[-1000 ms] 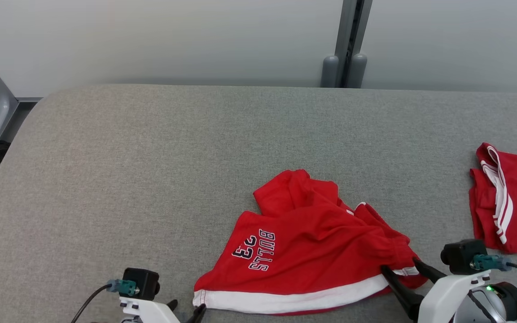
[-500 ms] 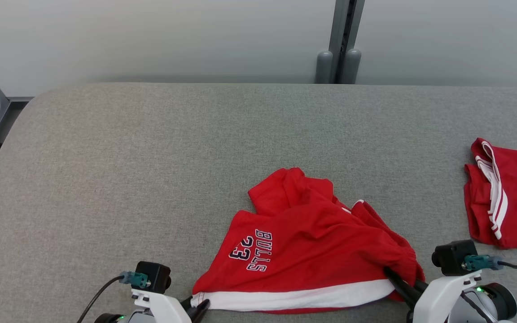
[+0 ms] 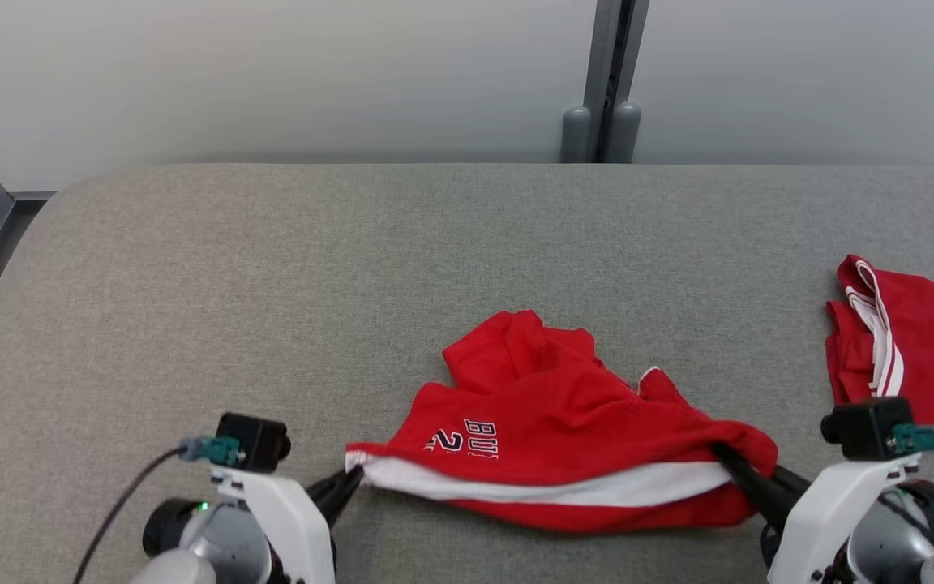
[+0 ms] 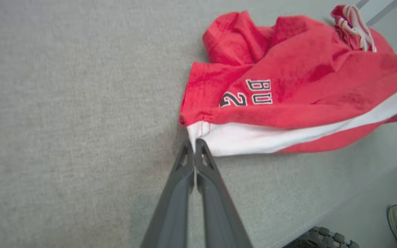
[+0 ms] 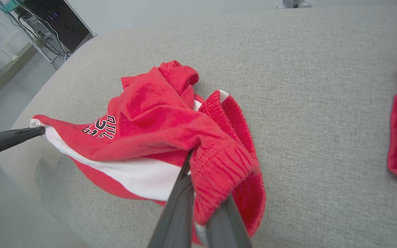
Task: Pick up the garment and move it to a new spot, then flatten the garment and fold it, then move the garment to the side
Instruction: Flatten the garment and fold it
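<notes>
Pinching the white hem corner of the red garment (image 3: 564, 422), lower centre of the frame, with the left gripper (image 3: 351, 480) closed tight on it; clamping the bunched waistband end with the right gripper (image 3: 728, 456) likewise. Lift both evenly, keep the hem taut, raise enough to free the crumpled far part from the grey table (image 3: 272, 268). Steer away from the second red garment (image 3: 913, 341), far right.

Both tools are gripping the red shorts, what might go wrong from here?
The left tool pinches only the hem corner of the red shorts; it may slip on lifting. The right tool grips a bunched waistband, so the cloth may rise twisted. Another red garment lies close on the right and could get snagged.
</notes>
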You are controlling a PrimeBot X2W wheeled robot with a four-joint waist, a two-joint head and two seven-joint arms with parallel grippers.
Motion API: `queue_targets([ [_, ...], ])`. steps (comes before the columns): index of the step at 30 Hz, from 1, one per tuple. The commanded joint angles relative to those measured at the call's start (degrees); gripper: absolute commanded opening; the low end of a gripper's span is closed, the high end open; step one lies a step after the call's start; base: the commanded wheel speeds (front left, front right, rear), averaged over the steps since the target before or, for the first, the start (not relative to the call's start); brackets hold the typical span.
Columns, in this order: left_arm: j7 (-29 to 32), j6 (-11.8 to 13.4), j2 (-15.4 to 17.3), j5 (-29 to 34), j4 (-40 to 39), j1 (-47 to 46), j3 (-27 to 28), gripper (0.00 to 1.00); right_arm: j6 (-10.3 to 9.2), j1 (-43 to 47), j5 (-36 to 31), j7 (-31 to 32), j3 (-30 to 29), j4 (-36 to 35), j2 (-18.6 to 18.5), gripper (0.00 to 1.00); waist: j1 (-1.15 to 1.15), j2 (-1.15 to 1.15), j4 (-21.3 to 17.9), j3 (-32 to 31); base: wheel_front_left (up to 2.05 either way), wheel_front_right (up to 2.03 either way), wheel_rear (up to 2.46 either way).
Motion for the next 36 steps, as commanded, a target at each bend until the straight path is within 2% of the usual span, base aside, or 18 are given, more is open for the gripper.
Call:
queue_targets([
  [1,0.29,0.21,0.64,-0.29,-1.11,-2.07,0.61,0.0,0.05,-1.14,0.94,0.66,-0.44,-0.74,-0.55,0.0,0.0,0.0,-0.1,0.29,0.0,0.0,0.0],
  [7,5.54,-1.12,2.97,0.21,-7.44,-11.97,2.33,0.0,0.05,-7.97,8.01,5.95,-3.83,-3.82,-1.78,0.0,0.0,0.0,-0.47,3.96,0.0,0.0,0.0],
  [10,8.66,-2.35,2.85,-0.18,-7.77,-19.89,3.25,0.0,0.05,-14.09,11.84,8.91,-5.77,-3.23,-2.29,0.0,0.0,0.0,-0.73,7.63,0.0,0.0,0.0],
  [14,12.08,-4.58,1.77,-0.08,-4.44,-32.74,4.49,0.0,0.05,-25.27,17.02,12.3,-7.53,-0.57,-1.9,0.0,0.0,0.0,-1.39,13.91,0.0,0.0,0.0],
  [18,13.6,-6.28,0.65,1.55,2.31,-46.64,5.33,0.0,0.05,-39.04,19.64,14.81,-8.62,4.17,-1.82,0.0,0.0,0.0,-1.83,20.59,0.0,0.0,0.0],
  [23,11.66,-8.1,-0.16,5.32,12.56,-61.97,4.56,0.0,0.05,-55.93,20.92,13.73,-8.64,11.05,0.06,0.0,0.0,0.0,-2.65,26.08,0.0,0.0,0.0],
  [28,6.59,-8.74,-1.12,7.33,22.52,-74.38,5.16,0.0,0.05,-69.83,21.06,10.07,-7.25,16.85,0.76,0.0,0.0,0.0,-2.79,28.84,0.0,0.0,0.0],
  [33,-0.88,-8.99,-3.01,8.18,30.42,-82.05,5.97,0.0,0.05,-78.01,22.41,4.63,-5.41,20.49,0.5,0.0,0.0,0.0,-2.37,28.78,0.0,0.0,0.0],
  [36,-2.5,-8.92,-3.98,7.65,34.11,-84.32,5.26,0.0,0.05,-80.31,23.2,2.8,-3.32,22.02,-0.42,0.0,0.0,0.0,-1.82,29.19,0.0,0.0,0.0],
])
